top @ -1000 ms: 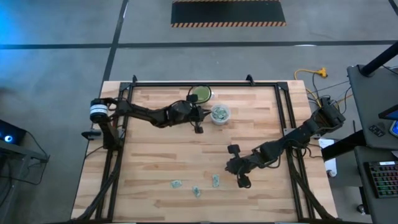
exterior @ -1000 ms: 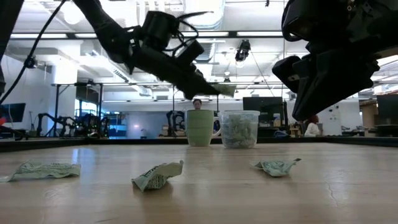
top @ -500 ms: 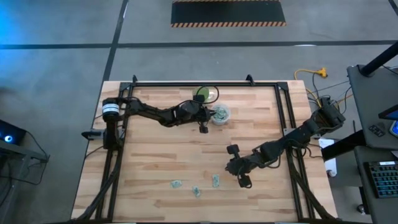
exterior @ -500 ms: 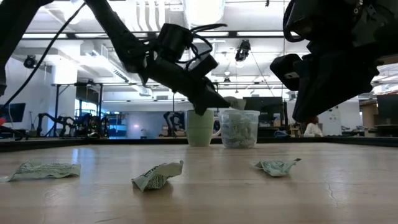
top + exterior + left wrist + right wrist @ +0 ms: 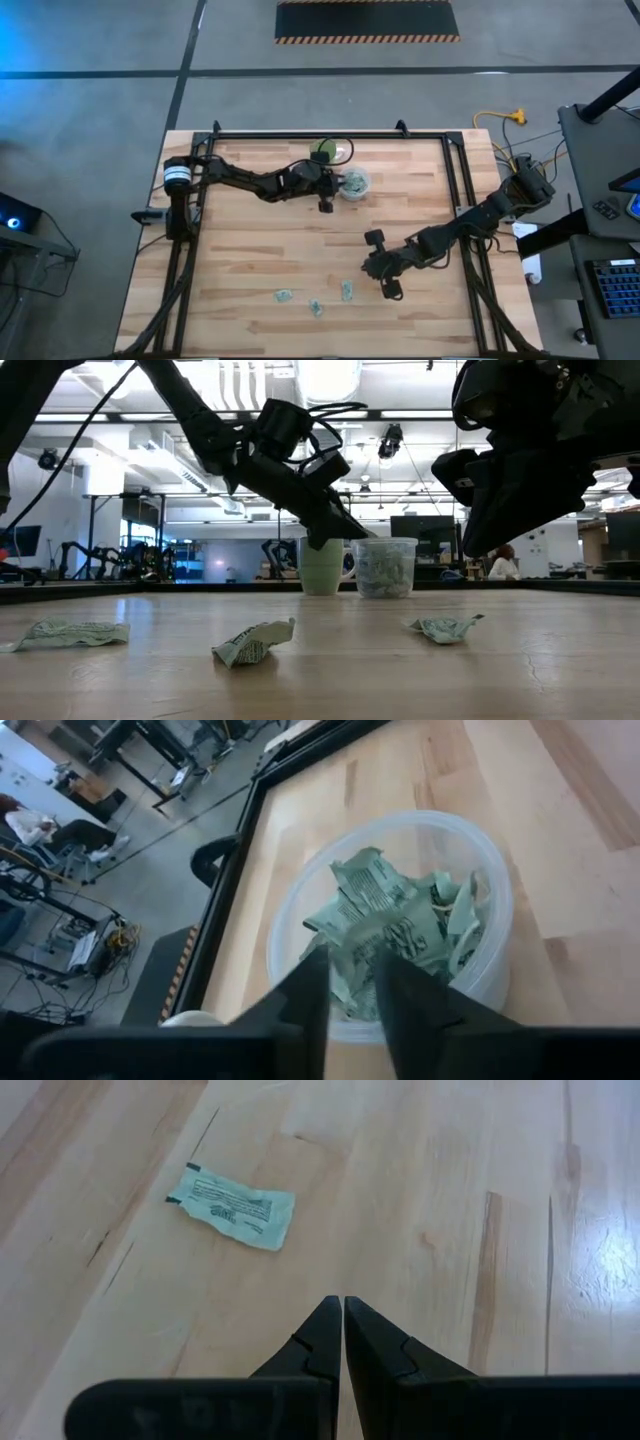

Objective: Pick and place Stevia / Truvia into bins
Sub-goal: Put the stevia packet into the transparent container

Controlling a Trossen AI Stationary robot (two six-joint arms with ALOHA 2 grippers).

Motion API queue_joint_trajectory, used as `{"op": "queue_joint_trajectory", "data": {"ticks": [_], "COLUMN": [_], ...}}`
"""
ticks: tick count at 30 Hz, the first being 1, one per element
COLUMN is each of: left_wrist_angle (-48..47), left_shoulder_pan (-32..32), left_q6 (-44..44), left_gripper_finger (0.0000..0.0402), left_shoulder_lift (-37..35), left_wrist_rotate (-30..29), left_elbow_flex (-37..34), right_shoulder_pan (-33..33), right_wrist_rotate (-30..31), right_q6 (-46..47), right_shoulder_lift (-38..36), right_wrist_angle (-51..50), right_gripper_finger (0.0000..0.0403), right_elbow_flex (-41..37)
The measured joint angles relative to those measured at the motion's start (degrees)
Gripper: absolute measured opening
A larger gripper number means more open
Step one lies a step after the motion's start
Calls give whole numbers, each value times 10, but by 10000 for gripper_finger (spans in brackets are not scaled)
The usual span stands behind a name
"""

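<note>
Drop step: left claw (image 5: 350, 970), slightly parted, over clear cup (image 5: 490, 910) of sachets (image 5: 390, 920); right claw (image 5: 343, 1325), closed empty, next needs loose sachet (image 5: 232, 1206).

Bright overhead light, glare on the table (image 5: 590, 1250), arms backlit dark

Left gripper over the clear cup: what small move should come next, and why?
Probably lift the left gripper straight up and clear of the clear cup. Its fingers stand slightly parted over the cup's rim, with nothing visibly held between them, and the sachets in the cup lie below. Three loose sachets remain on the table near the shut right gripper.
</note>
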Motion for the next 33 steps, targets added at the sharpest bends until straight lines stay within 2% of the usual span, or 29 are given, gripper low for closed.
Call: {"op": "queue_joint_trajectory", "data": {"ticks": [7,12,15,20,25,30,33], "left_wrist_angle": [-1,-20,-69,-224,-375,-413,-415], "left_shoulder_pan": [-2,-11,-18,-41,-75,-122,-155], "left_q6": [-1,-1,-3,-39,-86,-98,-110], "left_gripper_finger": [158,198,209,211,211,211,211], "left_shoulder_lift": [-3,-34,-71,-148,-209,-251,-270], "left_wrist_rotate": [-8,-39,-40,-37,25,113,134], "left_elbow_flex": [7,5,5,4,-11,-65,-106], "right_shoulder_pan": [0,0,0,0,0,0,0], "right_wrist_rotate": [0,0,0,-13,-115,-148,-147], "right_q6": [4,13,20,41,19,-9,-11], "right_shoulder_lift": [0,0,0,0,0,0,0], "right_wrist_angle": [0,-1,0,49,124,174,178], "right_gripper_finger": [9,9,9,9,9,9,10], "right_elbow_flex": [-4,-7,-8,-20,-39,-48,-48]}}
